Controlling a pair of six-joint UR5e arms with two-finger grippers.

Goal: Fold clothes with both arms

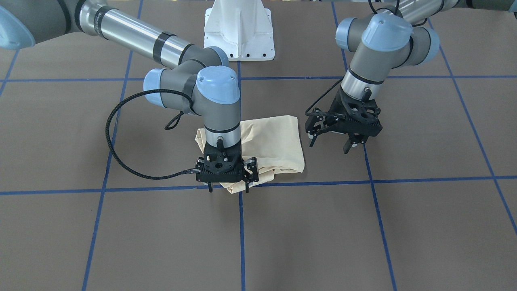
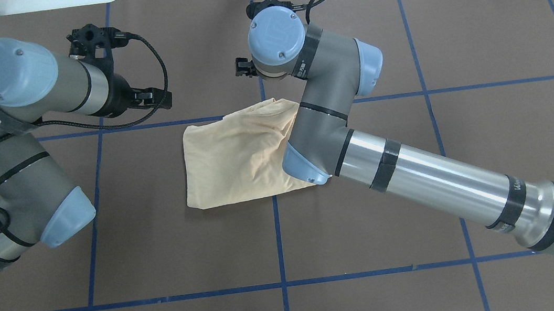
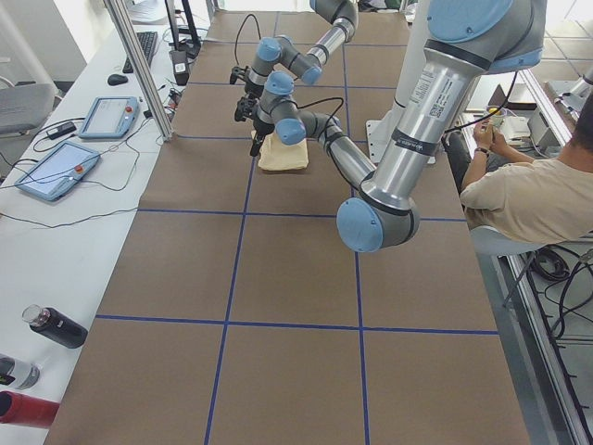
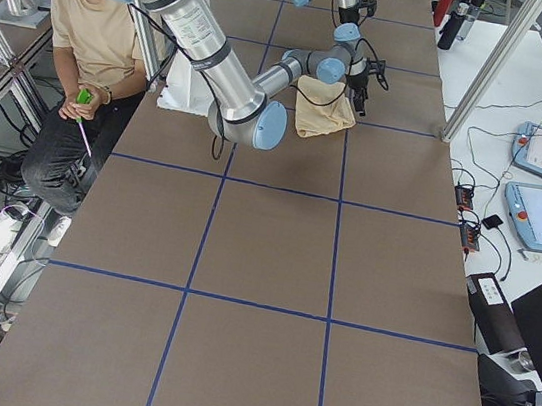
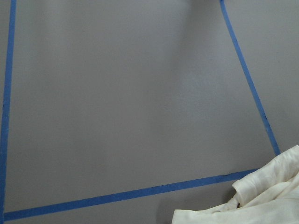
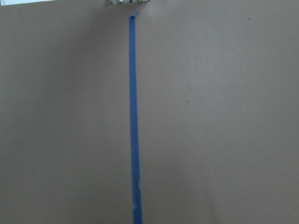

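The clothes are one pale cream-yellow shirt [image 1: 274, 137], folded into a small, slightly rumpled rectangle [image 2: 240, 154] at mid-table, with no print showing. My right gripper [image 1: 228, 187] points down at a slant over the shirt's far edge, seen from the robot. It is open, and its fingers hover just past that edge. My left gripper [image 1: 331, 143] hangs open above bare table just beside the shirt and holds nothing. A corner of the shirt [image 5: 261, 196] shows in the left wrist view. The right wrist view holds only table and a blue tape line.
The brown table is marked with a blue tape grid [image 1: 241, 226]. The white pedestal base [image 1: 239, 32] stands at the robot's side. A seated person [image 3: 528, 195] is beside the table. Touch panels [image 3: 56, 171] and bottles [image 3: 51, 326] lie on the side bench.
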